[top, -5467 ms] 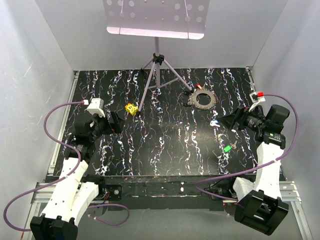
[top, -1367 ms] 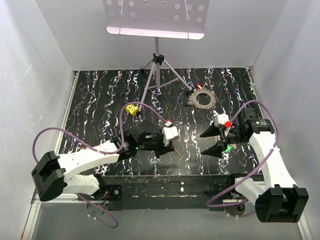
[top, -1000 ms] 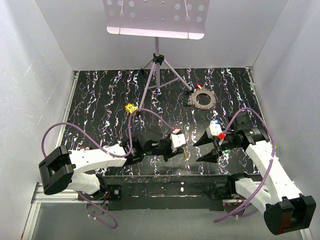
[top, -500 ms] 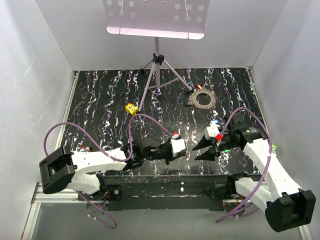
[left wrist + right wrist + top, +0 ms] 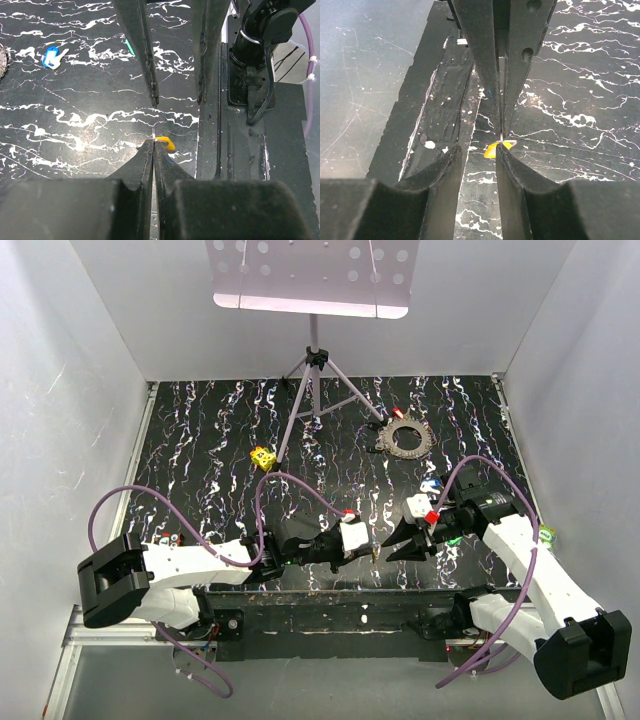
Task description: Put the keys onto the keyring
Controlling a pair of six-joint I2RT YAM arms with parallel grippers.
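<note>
Left gripper [image 5: 153, 146] pinching orange key [image 5: 165, 144], right gripper [image 5: 477, 150] open just beside it

Orange key [image 5: 165, 145] pinched in the left claw [image 5: 153, 143], blue key [image 5: 52, 56] lying flat, red key [image 5: 398, 412] beside the grey keyring [image 5: 405, 437]

Rear overhead, close opposed wrist views, shared orange key [image 5: 165, 144]

The keyring [image 5: 405, 437] lay far right beside the stand [image 5: 315, 390], the cube [image 5: 263, 456] left of that, and at the front the left gripper [image 5: 373, 553] and right gripper [image 5: 389, 548] faced each other across a key [image 5: 165, 144].
</note>
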